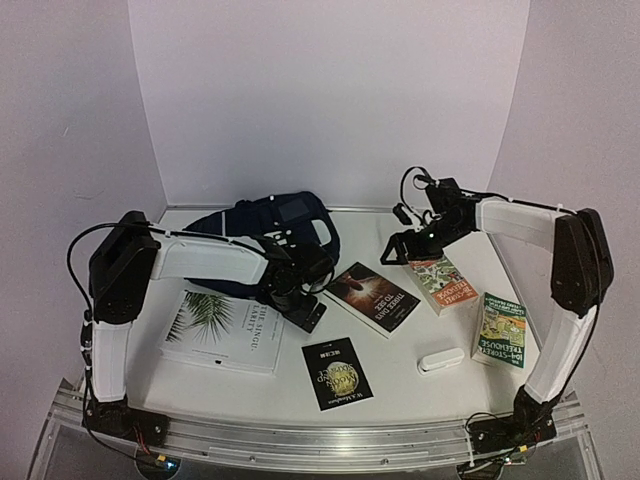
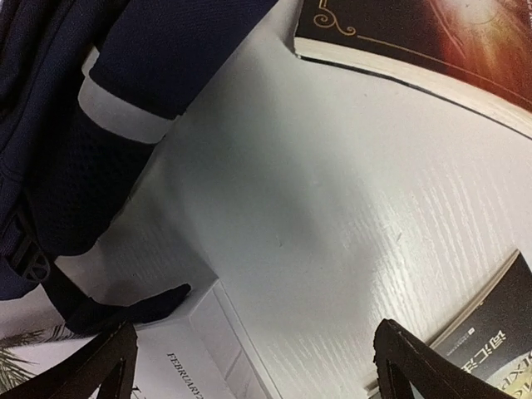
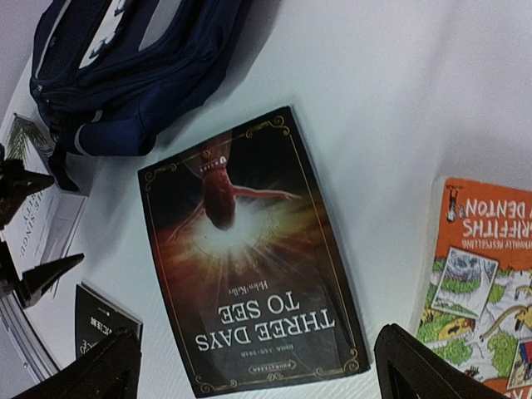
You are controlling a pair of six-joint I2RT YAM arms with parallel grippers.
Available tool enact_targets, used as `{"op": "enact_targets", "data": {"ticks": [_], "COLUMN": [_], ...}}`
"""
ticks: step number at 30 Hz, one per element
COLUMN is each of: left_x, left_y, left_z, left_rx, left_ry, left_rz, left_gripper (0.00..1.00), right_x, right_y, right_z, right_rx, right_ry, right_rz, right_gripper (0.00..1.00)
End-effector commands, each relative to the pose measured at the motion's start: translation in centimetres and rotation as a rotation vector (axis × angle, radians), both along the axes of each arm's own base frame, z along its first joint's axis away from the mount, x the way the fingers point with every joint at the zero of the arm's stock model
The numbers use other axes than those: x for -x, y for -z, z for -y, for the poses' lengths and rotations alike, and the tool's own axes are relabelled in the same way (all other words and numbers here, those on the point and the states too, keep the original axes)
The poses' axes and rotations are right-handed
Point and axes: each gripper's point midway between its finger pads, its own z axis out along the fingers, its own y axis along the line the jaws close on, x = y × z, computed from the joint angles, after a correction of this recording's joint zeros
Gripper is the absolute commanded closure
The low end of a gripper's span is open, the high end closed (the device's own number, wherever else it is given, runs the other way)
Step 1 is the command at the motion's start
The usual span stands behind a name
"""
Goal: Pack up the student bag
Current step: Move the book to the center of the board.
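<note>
Student bag [image 1: 262, 218] flat at the back of the desk [image 1: 400, 385], left of centre. Left jaws spread wide and empty, low beside the bag's near edge, between white palm-leaf book [image 1: 220, 330] and dark book "Three Days to See" [image 1: 375, 295]. Right jaws likewise wide apart, holding nothing, above the desk near orange-topped book [image 1: 442, 283].

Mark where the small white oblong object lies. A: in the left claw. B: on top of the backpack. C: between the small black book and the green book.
C: the white oblong object lies on the table with the small black book on one side and the green book on the other.
</note>
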Motion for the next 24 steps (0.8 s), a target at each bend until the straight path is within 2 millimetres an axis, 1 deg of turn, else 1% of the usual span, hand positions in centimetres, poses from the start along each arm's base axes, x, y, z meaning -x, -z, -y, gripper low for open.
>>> {"op": "enact_targets", "data": {"ticks": [1,4,6,8,11,14,16,20,22,24], "left_x": [-0.2,0.5,1.0,1.4,1.9,2.2,2.3,2.2,1.8,1.0], "left_y": [-0.2,0.3,0.5,0.7,0.8,0.5,0.1,-0.6,-1.2,-2.2], "left_z": [-2.6,-4.6,-5.7,-6.6,-7.5,-8.2,-8.8,-10.4,-11.5,-12.5], "left_rx": [-0.091,-0.138,-0.161,-0.180,-0.190,-0.190,-0.189,-0.161,-0.131,-0.075], "left_ry": [-0.086,-0.123,-0.149,-0.168,-0.191,-0.212,-0.228,-0.283,-0.328,-0.384], "left_rz": [0.020,0.018,0.015,0.009,0.008,0.013,0.020,0.025,0.030,0.039], "left_gripper": [0.00,0.00,0.00,0.00,0.00,0.00,0.00,0.00,0.00,0.00], "right_x": [-1.7,-2.5,-3.0,-3.7,-4.4,-5.2,-5.3,-4.9,-4.2,-3.3], "right_y": [0.8,1.6,2.9,3.6,5.2,6.4,7.2,8.9,9.8,10.4], "right_z": [-2.5,-4.1,-4.8,-5.5,-6.3,-7.0,-7.4,-8.2,-8.5,-8.8], "right_rx": [0.039,0.060,0.084,0.102,0.136,0.159,0.171,0.196,0.205,0.209], "right_ry": [-0.023,-0.043,-0.048,-0.048,-0.053,-0.054,-0.065,-0.092,-0.112,-0.134], "right_rz": [0.024,0.033,0.027,0.032,0.033,0.036,0.035,0.020,0.000,-0.019], "right_gripper": [0.02,0.02,0.02,0.02,0.02,0.02,0.02,0.02,0.02,0.02]}}
